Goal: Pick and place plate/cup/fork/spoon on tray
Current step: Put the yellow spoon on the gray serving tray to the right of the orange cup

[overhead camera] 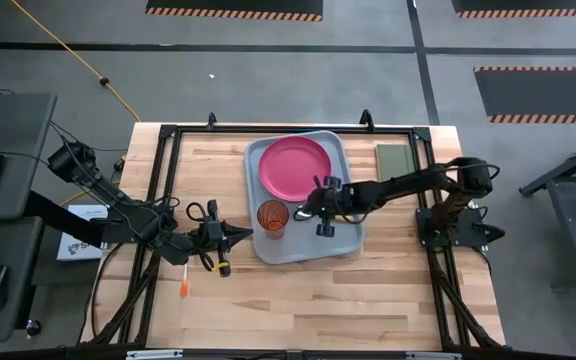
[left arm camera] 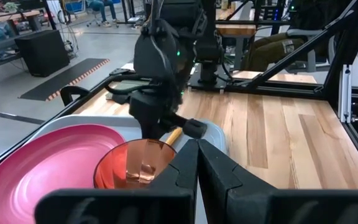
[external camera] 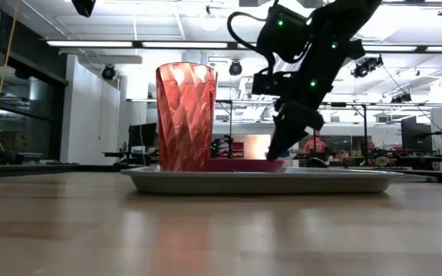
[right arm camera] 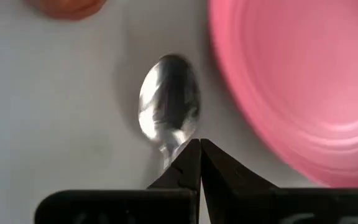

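Observation:
The grey-blue tray (overhead camera: 340, 240) lies mid-table, with the pink plate (overhead camera: 294, 167) flat on its far half and the reddish cup (overhead camera: 272, 217) upright on its near left part. My right gripper (right arm camera: 199, 144) is over the tray between the cup and the plate, shut on the spoon (right arm camera: 168, 112). My left gripper (overhead camera: 248, 236) is shut and empty just off the tray's left near edge, pointing at the cup (left arm camera: 132, 165). A slim orange-handled piece (overhead camera: 184, 288), seemingly the fork, lies on the table near the left front. My right gripper pinches the spoon between its two fingertips at the neck (right arm camera: 174, 151), right behind the silver bowl. The fingers slant down from the table's right and lie along the spoon. The orange handle (left arm camera: 174, 134) runs back up between them. The bowl sticks out past the fingertips, low over the tray floor; whether it touches, I cannot tell.
A dark green pad (overhead camera: 400, 158) lies on the table right of the tray. A black frame (overhead camera: 168, 135) runs around the table edge. Bare wood (overhead camera: 318, 300) stretches along the near side.

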